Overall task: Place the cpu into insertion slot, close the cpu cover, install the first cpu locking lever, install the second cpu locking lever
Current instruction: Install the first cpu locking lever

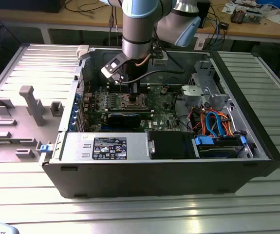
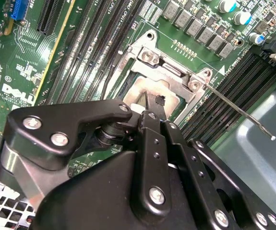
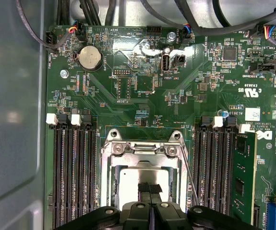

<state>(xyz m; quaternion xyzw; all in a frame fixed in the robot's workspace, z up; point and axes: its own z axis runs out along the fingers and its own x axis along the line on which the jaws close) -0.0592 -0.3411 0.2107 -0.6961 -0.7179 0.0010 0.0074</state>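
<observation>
Two black fingers of the gripper are seen pressed together, with nothing held between them. Their tips are placed just over the chip, which lies in the socket near the middle of the green board. The silver cover seems laid flat on it. One thin lever (a bent wire) is seen sticking out loose. If the tips are pushed down hard, the chip could be scratched or the cover knocked crooked.
</observation>
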